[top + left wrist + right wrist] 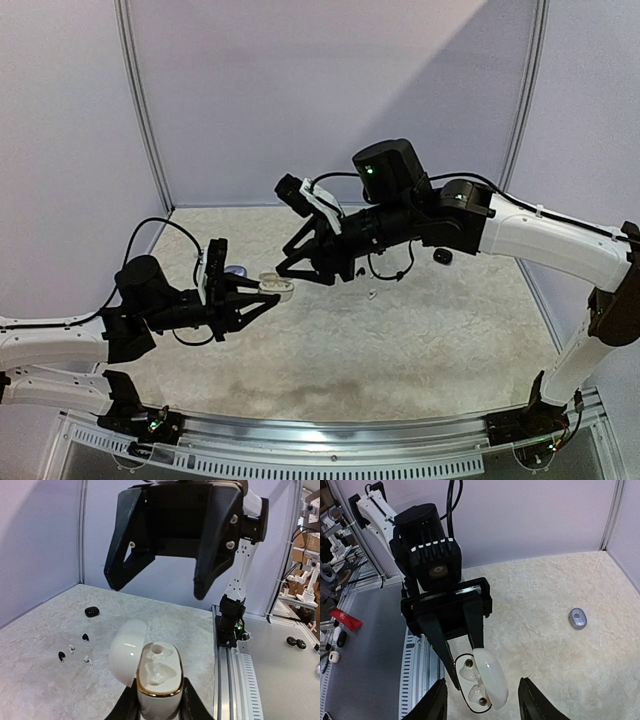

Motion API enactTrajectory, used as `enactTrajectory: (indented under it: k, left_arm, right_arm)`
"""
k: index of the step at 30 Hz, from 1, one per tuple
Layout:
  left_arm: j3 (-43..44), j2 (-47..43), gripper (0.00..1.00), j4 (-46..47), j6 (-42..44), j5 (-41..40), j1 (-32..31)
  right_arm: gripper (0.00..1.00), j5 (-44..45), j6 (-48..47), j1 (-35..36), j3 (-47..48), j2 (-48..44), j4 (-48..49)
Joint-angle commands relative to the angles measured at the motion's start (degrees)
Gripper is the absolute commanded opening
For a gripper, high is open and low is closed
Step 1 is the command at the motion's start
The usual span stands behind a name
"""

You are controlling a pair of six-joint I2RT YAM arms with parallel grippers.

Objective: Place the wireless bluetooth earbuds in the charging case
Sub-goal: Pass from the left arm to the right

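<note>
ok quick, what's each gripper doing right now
left gripper: shut on the open white charging case
right gripper: open, holding nothing, above the case

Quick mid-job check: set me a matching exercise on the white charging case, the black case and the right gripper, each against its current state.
Things:
1. white gold-rimmed charging case
2. black pebble-shaped case
3. right gripper

States:
A. open, poised above the white case
B. lid open, clamped in the left gripper
C. lying shut on the table near the tiny loose earbuds

Pairs: 1-B, 2-C, 3-A
</note>
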Motion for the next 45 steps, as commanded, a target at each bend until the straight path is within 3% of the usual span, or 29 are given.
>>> enactTrajectory:
  k: [1, 12, 21, 29, 41, 45]
  left_arm:
    - [0.7, -0.1, 0.00, 1.3, 2.3, 2.0, -0.5]
    - [1.2, 0.2, 0.00, 1.4, 2.7, 3.8, -0.5]
    - [1.7, 0.8, 0.00, 1.5, 3.2, 4.2, -0.5]
    - [2.0, 1.0, 0.00, 1.5, 3.4, 4.2, -0.5]
    - [1.9, 0.8, 0.00, 1.0, 2.9, 2.8, -0.4]
    - [1.9, 0.9, 0.30, 0.7, 2.7, 2.4, -0.4]
  right_arm:
    - [0.45, -1.4, -1.5, 0.0, 0.3, 2.0, 1.5]
    - [0.35, -0.2, -1.6, 0.0, 0.2, 3.1, 0.2]
    - [0.34, -1.4, -1.6, 0.0, 0.3, 4.0, -1.9]
    - [0.13, -1.0, -2.4, 0.0, 1.2, 4.3, -2.6]
    - [0.04, 0.8, -5.8, 1.2, 2.2, 2.6, -3.1]
    - [0.02, 2.5, -6.7, 1.8, 2.3, 1.8, -2.1]
